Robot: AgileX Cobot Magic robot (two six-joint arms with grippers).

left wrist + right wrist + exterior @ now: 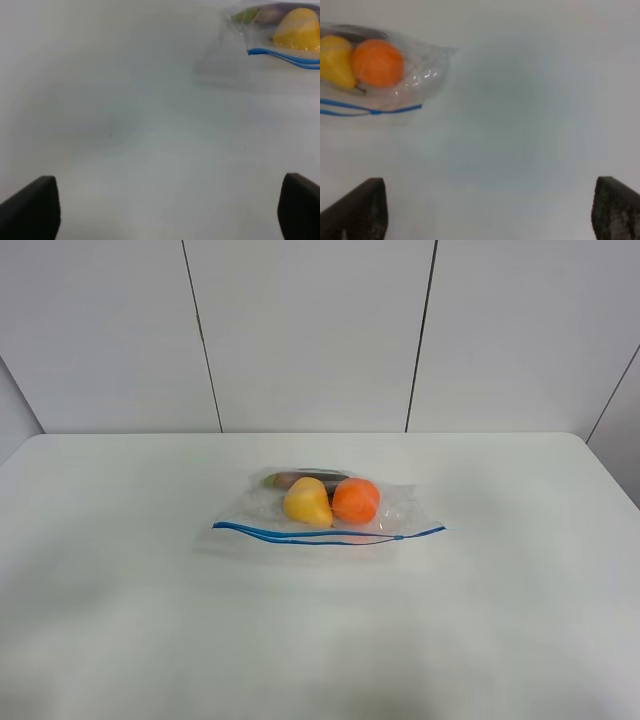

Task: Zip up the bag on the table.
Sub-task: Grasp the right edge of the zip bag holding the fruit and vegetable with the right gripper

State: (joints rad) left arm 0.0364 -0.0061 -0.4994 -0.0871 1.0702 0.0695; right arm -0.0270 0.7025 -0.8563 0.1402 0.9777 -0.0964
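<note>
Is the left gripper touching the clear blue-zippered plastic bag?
Apart. Left wrist view shows bare white tabletop between the left gripper and the clear plastic zip bag.

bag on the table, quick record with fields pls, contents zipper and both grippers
bag: clear plastic, lying flat near the middle of the table
contents: yellow fruit, orange, dark vegetable behind them
zipper: blue, on the edge nearest the high camera; two lines apart over most of it, looks unzipped
left gripper: open, holding nothing, apart from the bag
right gripper: open, holding nothing, apart from the bag
</note>
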